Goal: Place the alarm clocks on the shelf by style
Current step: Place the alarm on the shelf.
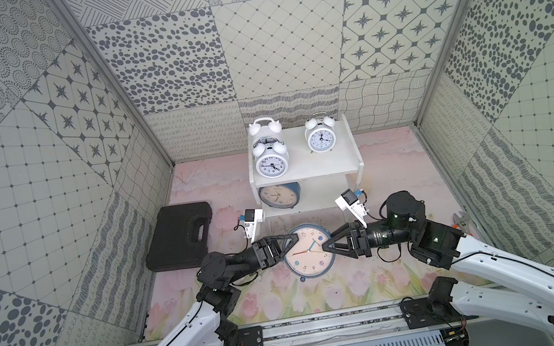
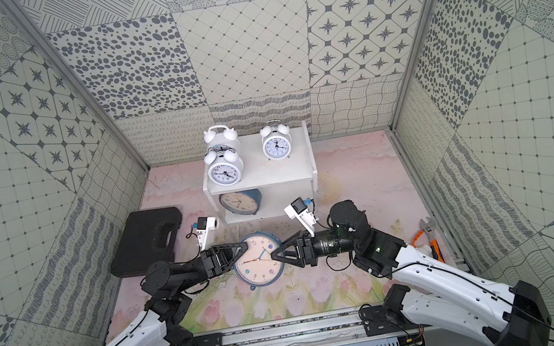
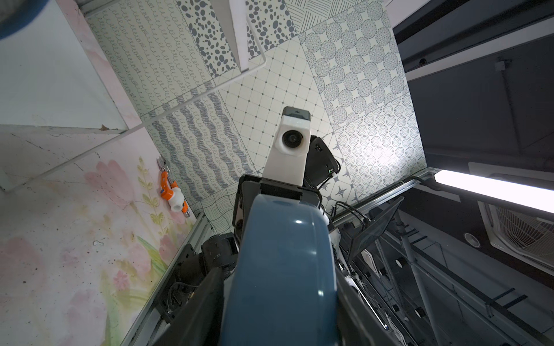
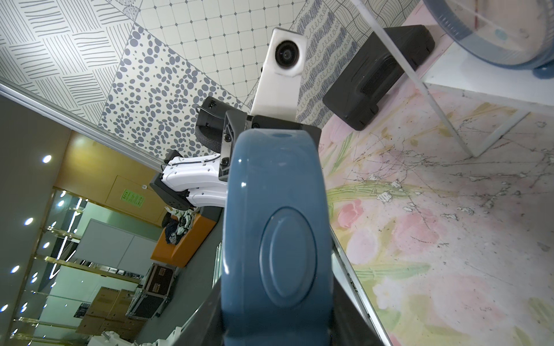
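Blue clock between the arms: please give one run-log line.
blue clock: gripped by left tool and right tool | shelf top: three white clocks | lower tier: second blue clock

Walls (image 1: 285,47): grey-on-cream patchwork patterned panels left, far, right. Floor (image 1: 271,304): pink floral mat. Aluminium corner posts (image 1: 109,76).

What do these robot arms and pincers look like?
Left arm and right arm: white shells, black joints, thin black cables. Left gripper and right gripper: black triangular open-frame fingers, with a white camera mount behind each.
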Robot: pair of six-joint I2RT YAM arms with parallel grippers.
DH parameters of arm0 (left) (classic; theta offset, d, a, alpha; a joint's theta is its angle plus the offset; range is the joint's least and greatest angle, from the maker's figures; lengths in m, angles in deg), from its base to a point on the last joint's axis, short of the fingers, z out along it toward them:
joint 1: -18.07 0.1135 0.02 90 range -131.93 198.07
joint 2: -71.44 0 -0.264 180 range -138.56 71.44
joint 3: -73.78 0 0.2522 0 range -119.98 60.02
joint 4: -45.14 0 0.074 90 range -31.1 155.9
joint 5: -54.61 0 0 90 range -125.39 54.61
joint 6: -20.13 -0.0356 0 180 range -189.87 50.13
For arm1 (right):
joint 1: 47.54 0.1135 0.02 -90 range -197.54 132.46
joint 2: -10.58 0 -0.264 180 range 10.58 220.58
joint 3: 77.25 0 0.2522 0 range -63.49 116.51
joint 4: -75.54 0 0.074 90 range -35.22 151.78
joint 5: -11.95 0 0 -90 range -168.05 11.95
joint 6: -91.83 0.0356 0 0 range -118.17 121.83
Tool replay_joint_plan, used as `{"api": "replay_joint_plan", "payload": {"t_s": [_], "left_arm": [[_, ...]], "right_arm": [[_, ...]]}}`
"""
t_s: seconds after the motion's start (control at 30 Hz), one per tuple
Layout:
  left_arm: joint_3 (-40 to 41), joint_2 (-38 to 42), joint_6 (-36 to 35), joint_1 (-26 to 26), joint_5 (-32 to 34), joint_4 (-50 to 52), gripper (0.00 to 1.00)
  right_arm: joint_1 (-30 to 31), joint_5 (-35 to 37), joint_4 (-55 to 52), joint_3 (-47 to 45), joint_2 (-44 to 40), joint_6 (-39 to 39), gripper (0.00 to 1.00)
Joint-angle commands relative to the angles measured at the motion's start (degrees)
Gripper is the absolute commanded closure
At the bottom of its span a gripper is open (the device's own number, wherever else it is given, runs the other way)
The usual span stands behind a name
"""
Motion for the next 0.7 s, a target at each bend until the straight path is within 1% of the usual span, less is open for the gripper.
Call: {"api": "replay_joint_plan", "payload": {"t_s": [0.0,0.03,0.1,0.2,0.27,0.37,0.43,0.5,0.57,0.67], "left_arm": [[-0.32,1.97,-0.97,0.25,3.09,-0.05,0.48],[-0.17,2.30,-1.30,0.25,3.95,0.29,0.48],[0.15,2.86,-1.71,0.26,6.08,1.11,0.49],[1.25,3.57,-0.22,0.25,10.28,-0.10,0.46],[2.97,3.86,1.61,0.19,13.63,-3.65,0.47],[4.85,4.21,2.99,0.16,17.42,-8.49,0.53],[4.83,4.59,3.17,0.21,18.70,-8.61,0.58],[4.78,4.85,2.78,0.16,19.03,-8.29,0.64],[4.59,4.98,2.40,0.17,19.35,-7.28,0.67],[4.84,5.27,2.14,0.21,20.46,-6.05,0.75]], "right_arm": [[-0.41,3.84,1.55,0.86,-0.04,-2.24,0.64],[-0.39,4.76,1.02,0.98,-0.42,-2.41,0.57],[-0.42,7.00,0.31,0.86,-1.44,-2.48,0.47],[-0.30,10.78,0.19,0.30,-2.97,-1.70,0.39],[-0.24,12.15,0.85,0.00,-3.69,-0.84,0.36],[0.50,14.62,2.13,-0.68,-4.80,0.71,0.30],[1.44,16.89,3.12,-1.50,-5.83,1.33,0.27],[2.60,19.21,3.09,-1.98,-6.37,1.32,0.26],[3.39,22.01,2.08,-2.43,-6.52,1.49,0.26],[4.23,25.03,1.25,-3.97,-7.40,2.55,0.22]]}}
